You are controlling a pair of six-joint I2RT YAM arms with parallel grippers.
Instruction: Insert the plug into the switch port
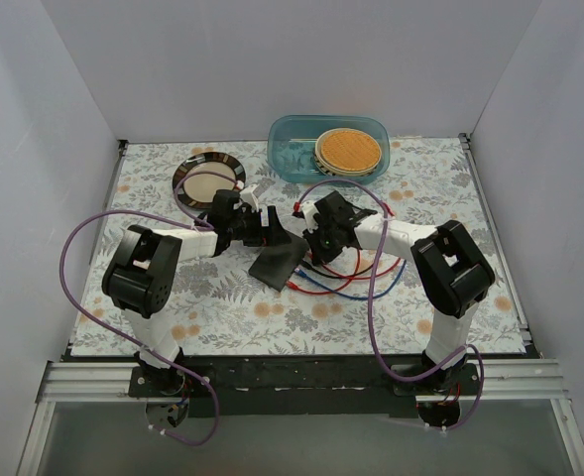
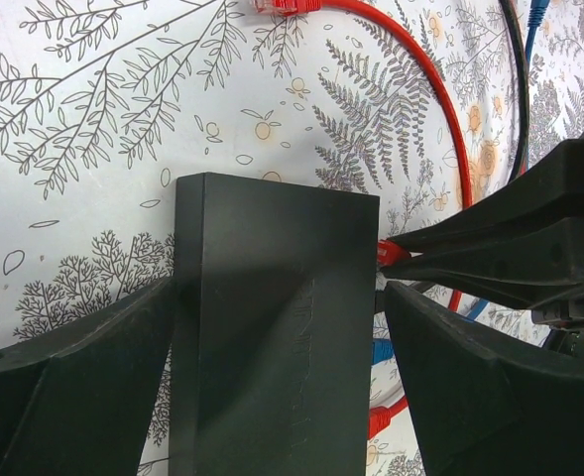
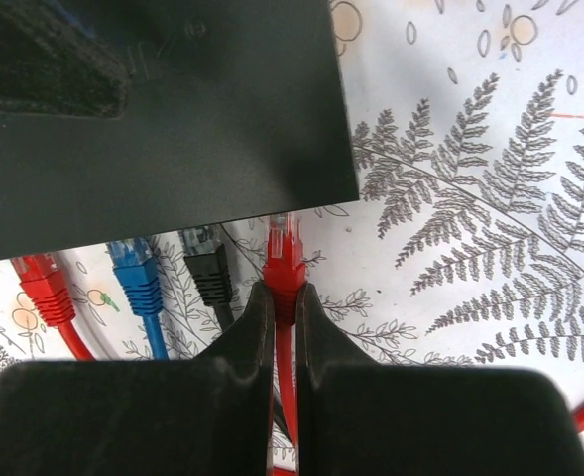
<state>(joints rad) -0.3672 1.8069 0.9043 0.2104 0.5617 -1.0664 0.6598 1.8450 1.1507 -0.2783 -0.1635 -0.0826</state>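
Note:
The switch box [image 1: 277,260] is a flat dark grey box, tilted up off the mat between the two arms. My left gripper [image 1: 257,228] is shut on it; in the left wrist view the box [image 2: 272,327] fills the space between my fingers [image 2: 73,397]. My right gripper [image 3: 282,293] is shut on a red plug [image 3: 283,260], whose clear tip meets the box's lower edge [image 3: 163,119]. The right gripper also shows in the top view [image 1: 316,238] and in the left wrist view [image 2: 529,248], at the box's right side. The port itself is hidden.
Spare red [image 3: 44,286], blue [image 3: 138,278] and black [image 3: 208,270] plugs lie beside the held one, their cables looping over the floral mat [image 1: 356,278]. A round plate [image 1: 208,178] and a blue-green tub [image 1: 301,149] stand at the back. White walls enclose the table.

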